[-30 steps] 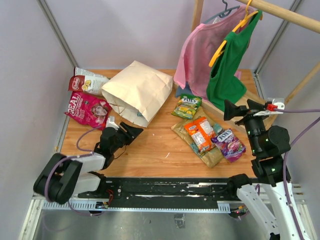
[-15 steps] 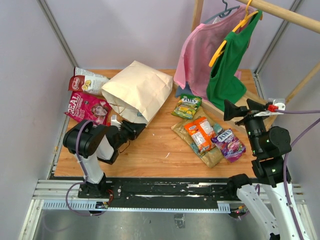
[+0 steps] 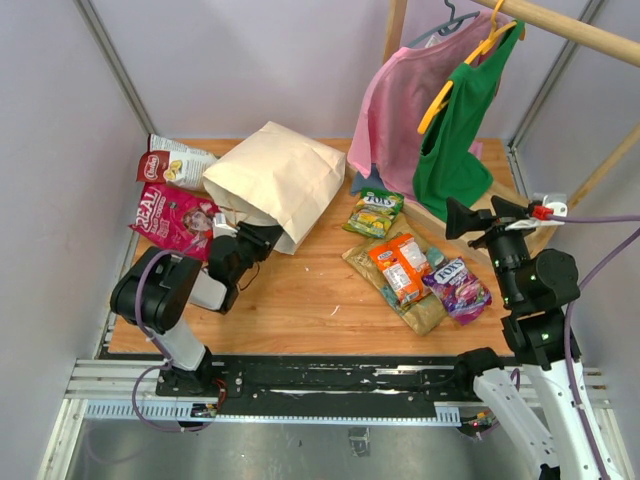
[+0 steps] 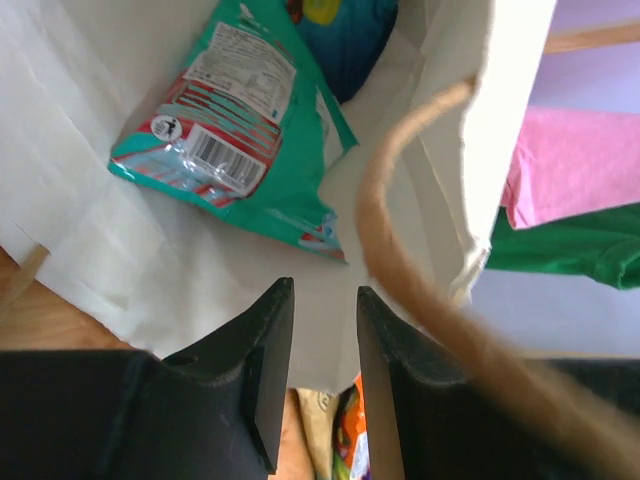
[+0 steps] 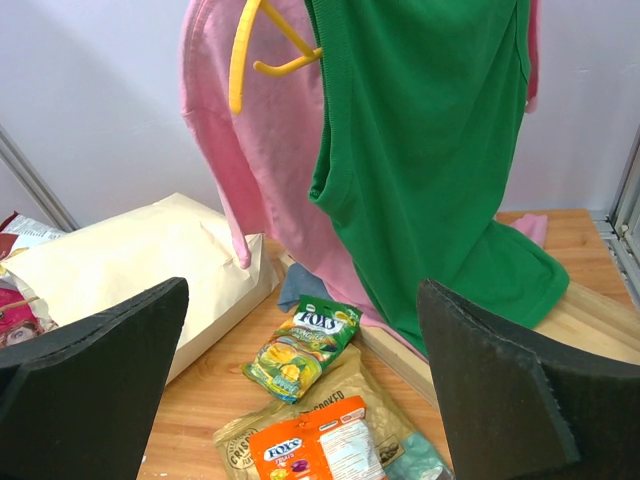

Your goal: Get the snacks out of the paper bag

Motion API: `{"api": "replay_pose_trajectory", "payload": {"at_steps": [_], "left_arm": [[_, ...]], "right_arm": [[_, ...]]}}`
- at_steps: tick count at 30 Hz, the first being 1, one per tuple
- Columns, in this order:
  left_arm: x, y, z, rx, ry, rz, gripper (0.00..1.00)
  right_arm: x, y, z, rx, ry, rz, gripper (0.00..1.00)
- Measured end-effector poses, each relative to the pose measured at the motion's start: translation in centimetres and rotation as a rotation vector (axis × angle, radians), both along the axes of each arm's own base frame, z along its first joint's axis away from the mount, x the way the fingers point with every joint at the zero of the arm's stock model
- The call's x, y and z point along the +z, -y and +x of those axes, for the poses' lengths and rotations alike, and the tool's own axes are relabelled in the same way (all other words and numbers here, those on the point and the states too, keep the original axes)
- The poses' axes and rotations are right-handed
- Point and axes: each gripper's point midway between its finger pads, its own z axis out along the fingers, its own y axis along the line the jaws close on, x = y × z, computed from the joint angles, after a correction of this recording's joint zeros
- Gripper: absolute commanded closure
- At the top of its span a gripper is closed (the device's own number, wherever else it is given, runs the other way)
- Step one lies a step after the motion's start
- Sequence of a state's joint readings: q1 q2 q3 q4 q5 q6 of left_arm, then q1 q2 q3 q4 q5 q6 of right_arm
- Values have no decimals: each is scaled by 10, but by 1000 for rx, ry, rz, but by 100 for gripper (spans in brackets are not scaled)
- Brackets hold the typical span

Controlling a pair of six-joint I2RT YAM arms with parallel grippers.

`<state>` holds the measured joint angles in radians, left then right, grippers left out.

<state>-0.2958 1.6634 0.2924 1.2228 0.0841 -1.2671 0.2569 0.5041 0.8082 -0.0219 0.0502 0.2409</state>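
**Top view.** A wooden tabletop [image 3: 310, 300] is seen from above. The paper bag [image 3: 275, 180] lies on its side at the back left, with its mouth facing the near left corner. My left jaws sit right at that mouth. Two snacks lie outside the bag on its left: a red-white packet [image 3: 175, 160], and a magenta packet [image 3: 170, 218] nearer to me. Four more lie right of the bag. They are a green packet [image 3: 375, 212], an orange packet [image 3: 400, 265] resting on a flat tan packet [image 3: 425, 312], and a purple packet [image 3: 458, 285] touching the tan one's right side. My right jaws hang in the air on the right, wide apart and empty. A pink shirt [image 3: 395, 110] and a green shirt [image 3: 455, 130] hang from a wooden rail [image 3: 560, 25] at the back right.

**Left wrist view.** I look into the bag's pale inside. A teal packet [image 4: 240, 140] lies on the bag's lower wall. A blue packet [image 4: 350, 40] shows deeper in, just past the teal one. A loop handle [image 4: 400, 230] curves across the right side. My two black fingers [image 4: 265, 380] stand a narrow gap apart, with nothing clamped between them.

**Right wrist view.** My two black fingers [image 5: 90, 390] stand far apart, with nothing between them. Beyond them are the shirts, the bag, and the green, orange and tan packets.
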Motion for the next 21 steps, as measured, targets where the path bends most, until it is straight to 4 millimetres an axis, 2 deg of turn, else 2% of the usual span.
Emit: {"api": "replay_pose_trajectory", "payload": {"at_steps": [3,6,14,21], "left_arm": [[-4,-2,7,18,-16,25,63],[-16,-2,9,22,-50,47,63],[-68,-3,6,23,-185,75,62],[-65,3,18,33,-163,66,62]], "right_arm": [[-1,-1,1,3,-4,0,2],[-1,-1,1,6,-4,1,2],[-1,-3,1,12,-6,10,2],[-3,-6,3,27,-14,10,2]]}}
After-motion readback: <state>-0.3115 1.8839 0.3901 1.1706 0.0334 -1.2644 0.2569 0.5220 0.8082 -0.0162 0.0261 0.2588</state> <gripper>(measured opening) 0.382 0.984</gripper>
